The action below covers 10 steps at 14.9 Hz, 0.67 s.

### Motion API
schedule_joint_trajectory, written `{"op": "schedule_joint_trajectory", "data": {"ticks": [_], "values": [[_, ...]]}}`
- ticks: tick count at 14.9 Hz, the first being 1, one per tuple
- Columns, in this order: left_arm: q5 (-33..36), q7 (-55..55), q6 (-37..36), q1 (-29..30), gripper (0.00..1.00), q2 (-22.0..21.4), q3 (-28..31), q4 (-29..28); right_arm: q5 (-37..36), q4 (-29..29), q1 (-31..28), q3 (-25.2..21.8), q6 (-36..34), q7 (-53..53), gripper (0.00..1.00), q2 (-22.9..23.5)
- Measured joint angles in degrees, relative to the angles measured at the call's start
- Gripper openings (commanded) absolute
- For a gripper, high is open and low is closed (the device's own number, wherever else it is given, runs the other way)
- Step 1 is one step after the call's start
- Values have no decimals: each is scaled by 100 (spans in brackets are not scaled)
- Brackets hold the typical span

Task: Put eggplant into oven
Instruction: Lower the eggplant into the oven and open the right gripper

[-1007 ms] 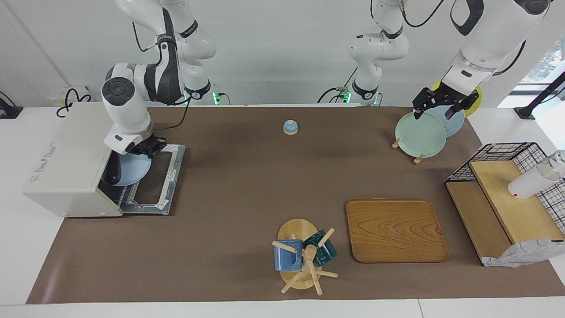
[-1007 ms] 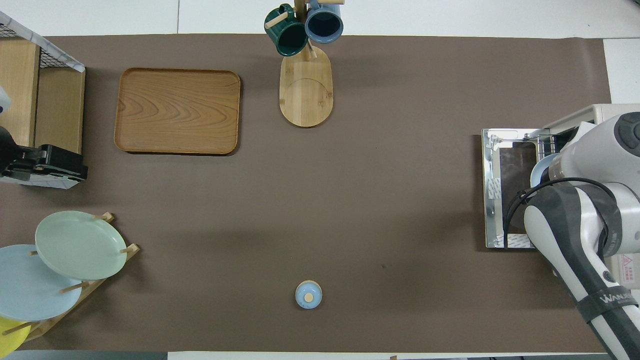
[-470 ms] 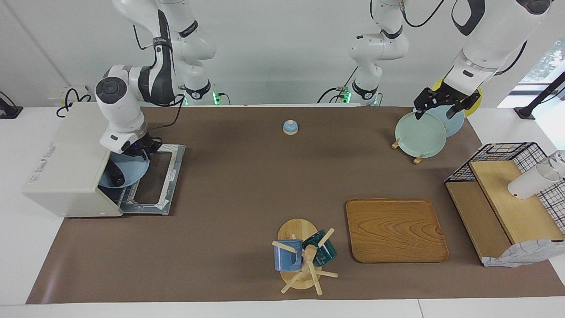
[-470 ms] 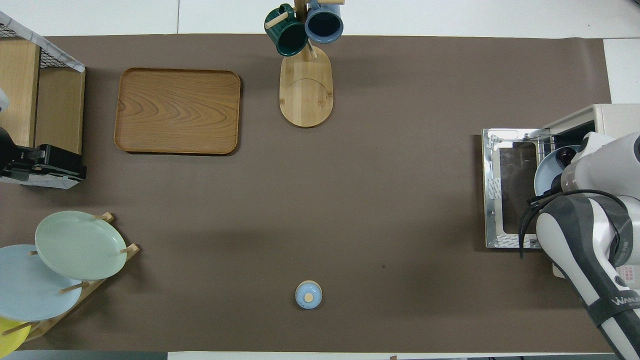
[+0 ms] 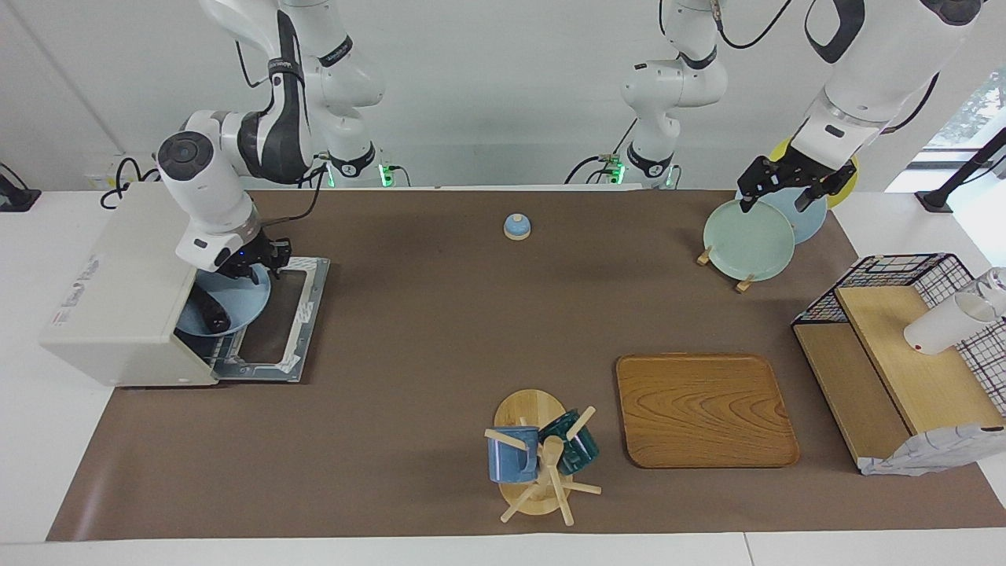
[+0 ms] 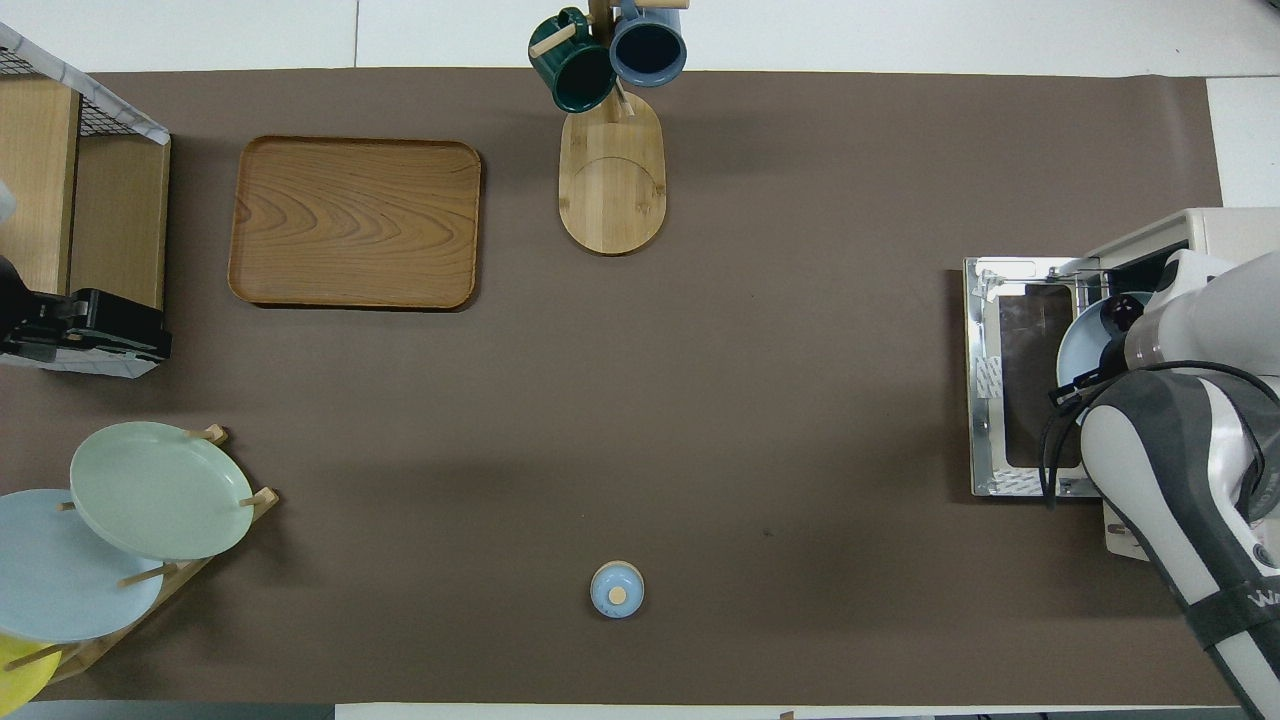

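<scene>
The cream-white oven [image 5: 118, 303] stands at the right arm's end of the table with its door [image 5: 275, 326] dropped open. My right gripper [image 5: 255, 273] is over the door at the oven's mouth, part open at the rim of a light blue plate [image 5: 236, 297]. The plate sits partly inside the mouth. The dark eggplant [image 5: 211, 312] lies on the plate, on the side within the oven. The overhead view shows the oven [image 6: 1215, 232], the plate [image 6: 1080, 350] and the eggplant's end [image 6: 1118, 312] beside my right arm. My left gripper [image 5: 772, 196] is open and empty, raised over the plate rack.
A rack with a green plate [image 5: 748, 240] and other plates stands at the left arm's end. A small blue knob [image 5: 516, 226], a wooden tray [image 5: 706, 409], a mug tree [image 5: 542, 460] and a wire basket with shelves [image 5: 904, 346] also stand on the brown mat.
My right arm's wrist has swung toward the oven's top, and the plate with the eggplant has shifted a little at the oven's mouth. The left arm has barely moved.
</scene>
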Motion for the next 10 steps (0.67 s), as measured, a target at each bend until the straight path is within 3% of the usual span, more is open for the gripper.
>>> {"op": "schedule_joint_trajectory", "data": {"ticks": [1,5,10], "values": [[0,0,0,0,100,0,0,0,34,27,148,6,28,81,0,0],[0,0,0,0,100,0,0,0,43,-151,830,40,747,1074,0,129],[0,0,0,1,100,0,0,0,43,-437,836,13,1606,1266,0,727]]}}
